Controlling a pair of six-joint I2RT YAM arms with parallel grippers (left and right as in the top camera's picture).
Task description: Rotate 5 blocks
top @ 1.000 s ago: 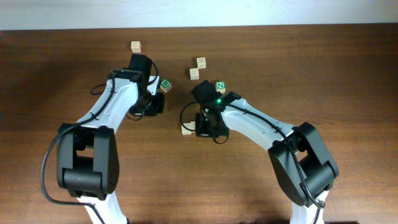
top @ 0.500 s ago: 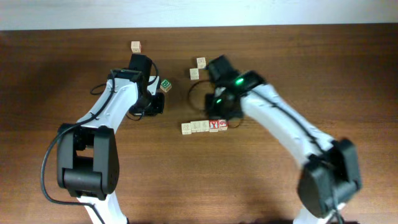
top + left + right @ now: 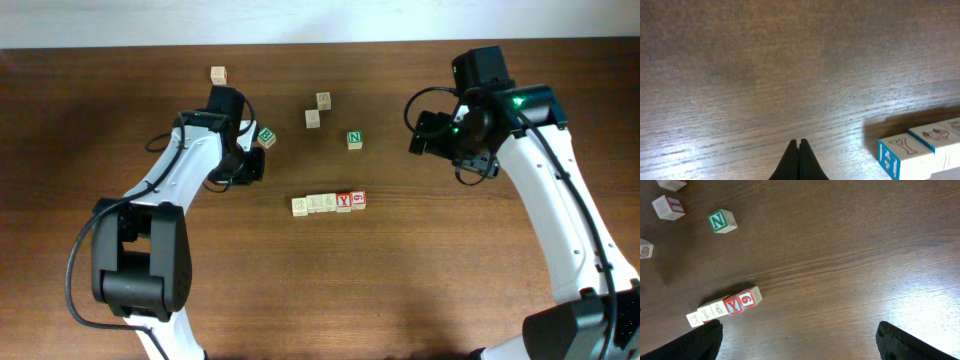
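The brown wooden table (image 3: pixel 330 300) fills the scene. The left arm (image 3: pixel 180 165) reaches from the near left towards the middle. The right arm (image 3: pixel 555 200) stretches from the near right corner up to the far right.

The left gripper (image 3: pixel 799 159) sits low over bare wood, just left of the middle. Its two fingers are pressed together with nothing between them. The right gripper (image 3: pixel 799 327) hangs above the table on the far right with its fingers spread wide apart and holding nothing. It is well apart from every cube.

The blocks (image 3: pixel 328 202) lie in the middle of the table. The five touch side by side in one line running left to right, between the two grippers. Three are plain tan. The fourth from the left shows a red Y (image 3: pixel 344 201), and the right end one carries a red figure (image 3: pixel 358 200). From the left wrist, the nearest block shows a blue-edged side (image 3: pixel 897 156).

Beyond the row stands the green N cube (image 3: pixel 354 139). The green B cube (image 3: pixel 266 136) lies just beside the left arm's wrist. Two tan cubes (image 3: pixel 318 109) sit close together farther back. A lone tan cube (image 3: pixel 218 75) rests at the far left.
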